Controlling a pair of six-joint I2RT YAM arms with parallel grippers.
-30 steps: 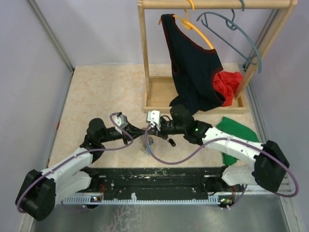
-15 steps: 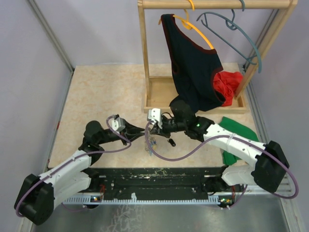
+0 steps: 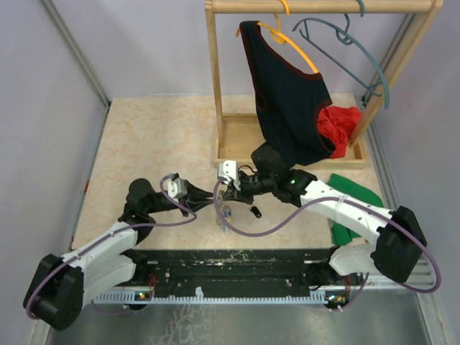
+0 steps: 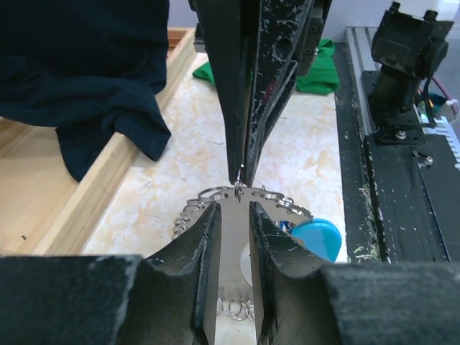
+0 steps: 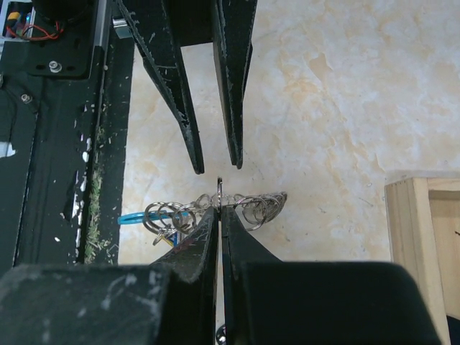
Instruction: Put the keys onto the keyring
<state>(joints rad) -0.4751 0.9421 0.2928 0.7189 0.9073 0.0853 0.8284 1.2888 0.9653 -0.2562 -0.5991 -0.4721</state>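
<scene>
grey coiled-wire keyring (image 5: 255, 207), small loops bunched along it, light-blue curve at one end, pinched in my right gripper (image 5: 219, 210), my left gripper (image 4: 235, 210) parted

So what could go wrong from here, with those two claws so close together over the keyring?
Two things, I'd guess. The right gripper pinches the keyring by one thin wire loop at its very tips, so the ring might slip out. And the left gripper is open, almost tip to tip with the right one, so a slightly off move could knock the two together or push the ring loose.
</scene>
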